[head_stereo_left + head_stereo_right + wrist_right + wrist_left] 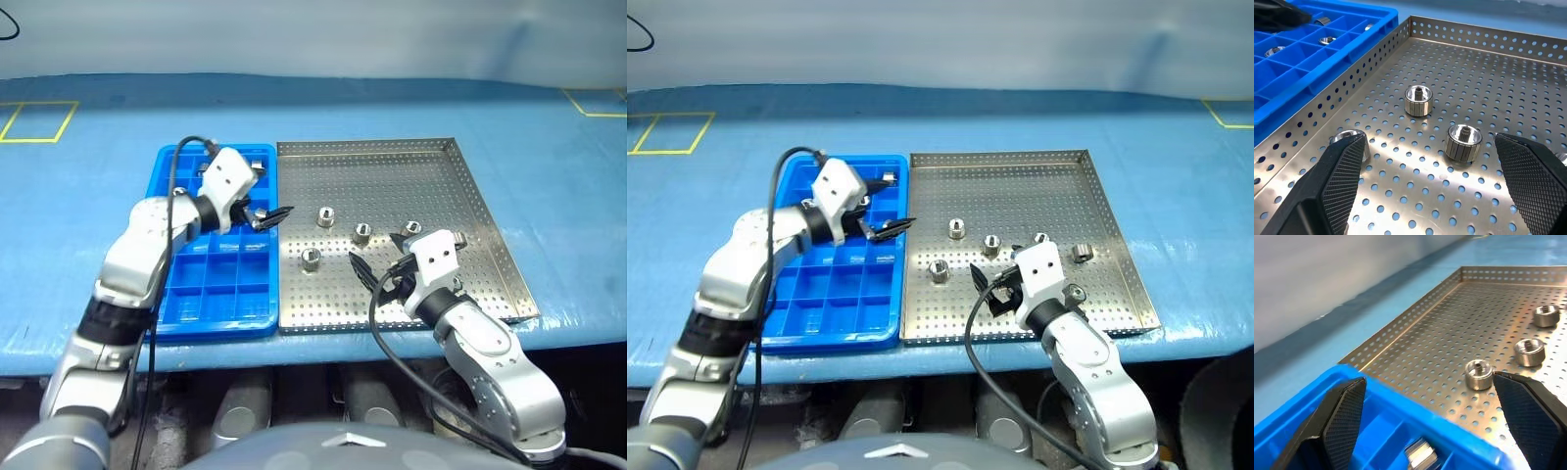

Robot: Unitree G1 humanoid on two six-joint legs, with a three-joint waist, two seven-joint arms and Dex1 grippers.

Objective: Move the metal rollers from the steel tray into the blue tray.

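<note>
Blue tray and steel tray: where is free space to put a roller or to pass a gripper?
Blue tray: near compartments bare; far ones hold rollers under the open left gripper. Steel tray: far half bare up to the back rim. Crowded: its middle, five metal rollers before the open right gripper.

a workshop or lab bench: blue table covering (pixel 88 294) with yellow tape squares (pixel 39 121), perforated steel tray (pixel 392 176).

My head cams look down from above at the steel tray (pixel 392 196) and blue tray (pixel 211 304). Both wrist cams sit low and close, sharing the steel tray's perforated floor.
</note>
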